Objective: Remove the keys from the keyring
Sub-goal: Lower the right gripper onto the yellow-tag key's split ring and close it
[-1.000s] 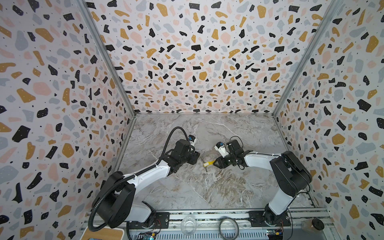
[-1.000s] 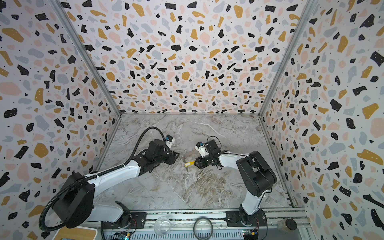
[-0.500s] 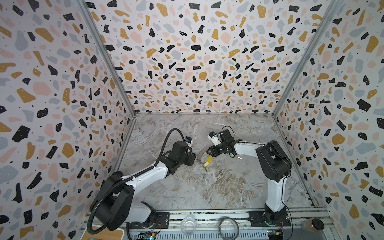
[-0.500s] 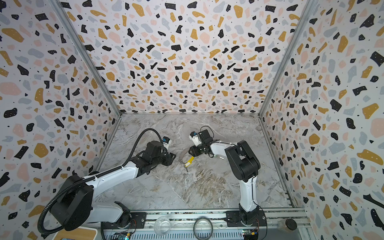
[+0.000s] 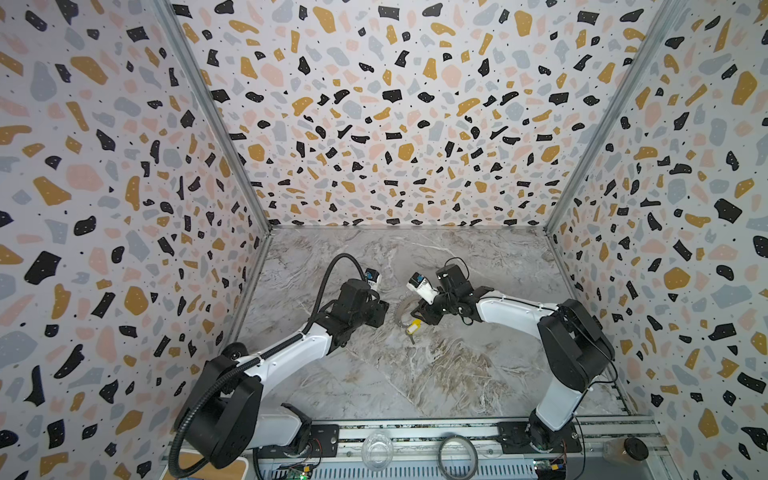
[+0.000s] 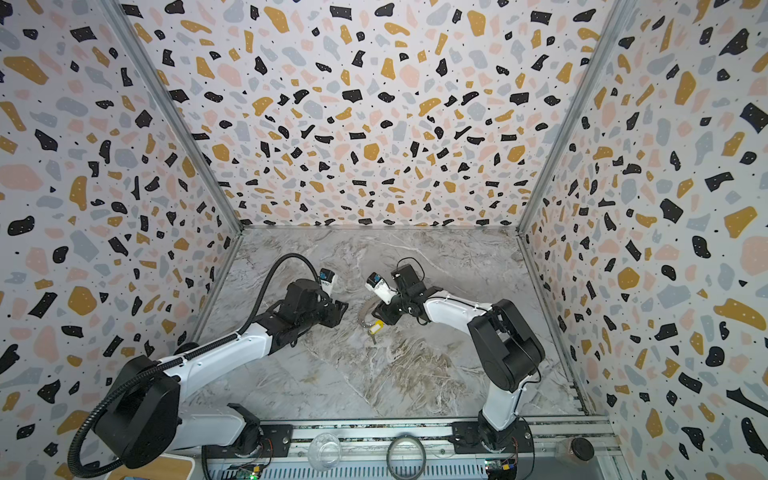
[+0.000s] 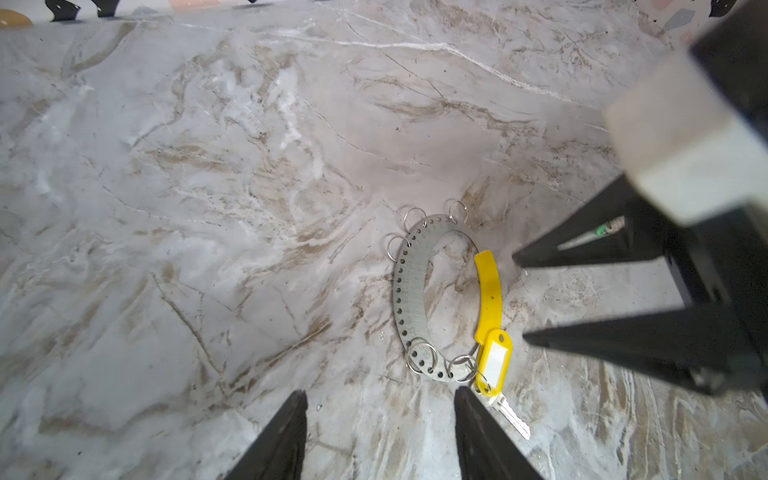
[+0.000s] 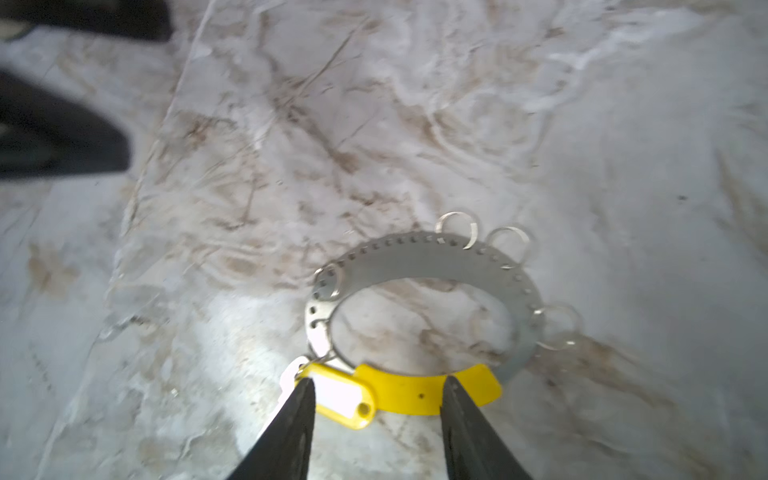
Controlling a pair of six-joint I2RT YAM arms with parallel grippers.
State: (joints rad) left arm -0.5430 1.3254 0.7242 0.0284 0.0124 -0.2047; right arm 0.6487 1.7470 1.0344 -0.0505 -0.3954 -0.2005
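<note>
The keyring is a flat silvery perforated loop with a yellow sleeve, lying on the marble floor; it shows in both top views. Several small split rings hang from its holes. One key with a yellow tag hangs on it near the sleeve's end; the tag also shows in a top view. My right gripper is open, its tips straddling the sleeve and tag, clamping nothing. My left gripper is open and empty, just short of the keyring.
Terrazzo walls close in the left, back and right sides. On the front rail stand a clear glass cup, a dark thick ring and a black-lidded jar. A wooden board lies at the front left corner.
The right arm swung toward the back and came forward again; its gripper now stands higher over the yellow sleeve. The keyring, tag and left gripper have hardly moved.
</note>
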